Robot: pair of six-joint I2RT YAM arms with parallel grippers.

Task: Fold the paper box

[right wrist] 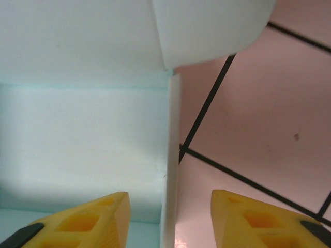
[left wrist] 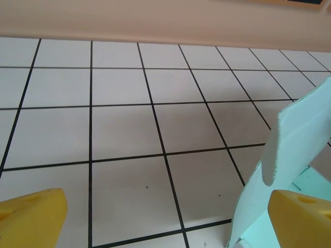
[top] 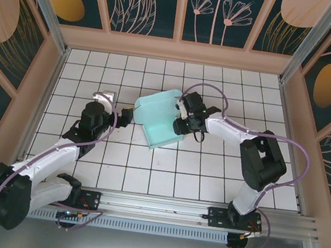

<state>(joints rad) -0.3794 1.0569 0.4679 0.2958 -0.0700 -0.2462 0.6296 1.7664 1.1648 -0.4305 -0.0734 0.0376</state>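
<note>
The tabletop (top: 208, 174) is covered with white tiles divided by dark lines. Around it stand walls (top: 152, 3) with dark green panels and painted plants.

The paper box (top: 160, 120) lies close to the middle of the tabletop, between the two arms. It is pale mint and partly folded. Its bottom lies flat on the tiles, and a wall stands up on its far side and on its right side. At the far right corner a rounded flap sticks outward.

The right arm (top: 254, 156) reaches from the right side to the right wall of the box. The left arm (top: 54, 157) stretches from the near left corner toward the left edge of the box.

The right pincer (top: 182, 115) is at the right wall of the box. In the right wrist view the thin edge of this wall (right wrist: 170, 155) stands between the two yellow fingers (right wrist: 98, 219), with a gap on each side, so the right pincer (right wrist: 170, 217) is parted and presses nothing.

The left pincer (top: 128, 117) is just beside the left edge of the box. In the left wrist view its fingers (left wrist: 31, 214) stand wide apart and hold nothing, and a flap of the box (left wrist: 295, 134) rises near the right finger.
</note>
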